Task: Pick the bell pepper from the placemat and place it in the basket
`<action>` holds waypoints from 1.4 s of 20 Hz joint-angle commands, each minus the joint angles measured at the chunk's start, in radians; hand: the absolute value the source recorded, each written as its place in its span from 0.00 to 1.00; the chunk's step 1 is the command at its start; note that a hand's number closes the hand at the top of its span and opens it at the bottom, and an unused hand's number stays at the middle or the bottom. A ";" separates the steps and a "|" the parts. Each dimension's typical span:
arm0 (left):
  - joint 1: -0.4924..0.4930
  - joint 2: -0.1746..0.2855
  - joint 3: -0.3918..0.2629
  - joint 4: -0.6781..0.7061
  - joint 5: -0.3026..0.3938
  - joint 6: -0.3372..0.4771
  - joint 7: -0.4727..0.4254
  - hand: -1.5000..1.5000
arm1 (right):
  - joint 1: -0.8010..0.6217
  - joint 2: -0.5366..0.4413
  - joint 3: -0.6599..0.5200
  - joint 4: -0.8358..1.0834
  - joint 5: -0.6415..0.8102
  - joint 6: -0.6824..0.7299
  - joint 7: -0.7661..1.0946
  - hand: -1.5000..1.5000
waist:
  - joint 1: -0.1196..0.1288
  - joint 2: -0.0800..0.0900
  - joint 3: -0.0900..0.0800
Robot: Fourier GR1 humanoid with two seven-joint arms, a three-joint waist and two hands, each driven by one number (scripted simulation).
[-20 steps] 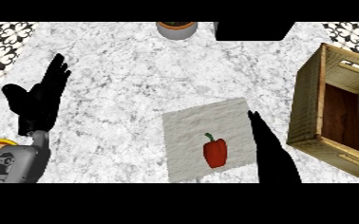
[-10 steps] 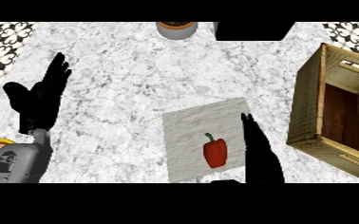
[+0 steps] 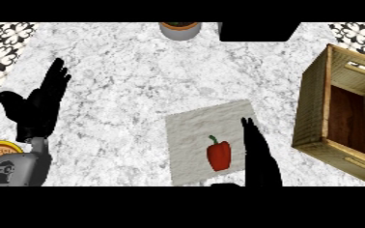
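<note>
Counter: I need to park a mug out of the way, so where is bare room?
The widest bare stretch of counter lies between the left hand, the pot and the placemat. The strip between placemat and basket is narrow, and the right hand stands beside the bell pepper there.

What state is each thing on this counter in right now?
Pepper: lying on the placemat, not held.
Basket: upright, nothing visible inside.
Left robot hand: open, resting at the left.
Right robot hand: open, beside the pepper, not touching.
</note>
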 commanded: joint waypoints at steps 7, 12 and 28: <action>-0.023 -0.055 0.005 0.003 -0.071 0.004 0.028 0.50 | -0.008 0.038 -0.006 0.074 0.052 0.014 0.025 0.00 | -0.002 0.001 0.000; -0.002 -0.029 0.059 0.017 -0.058 -0.055 -0.016 0.50 | -0.053 0.085 -0.021 0.165 0.079 -0.011 0.031 0.00 | -0.001 0.000 0.000; -0.019 -0.059 0.074 -0.022 -0.097 -0.078 0.027 0.50 | -0.134 0.086 -0.108 0.370 -0.016 -0.039 -0.084 0.00 | 0.001 0.001 0.000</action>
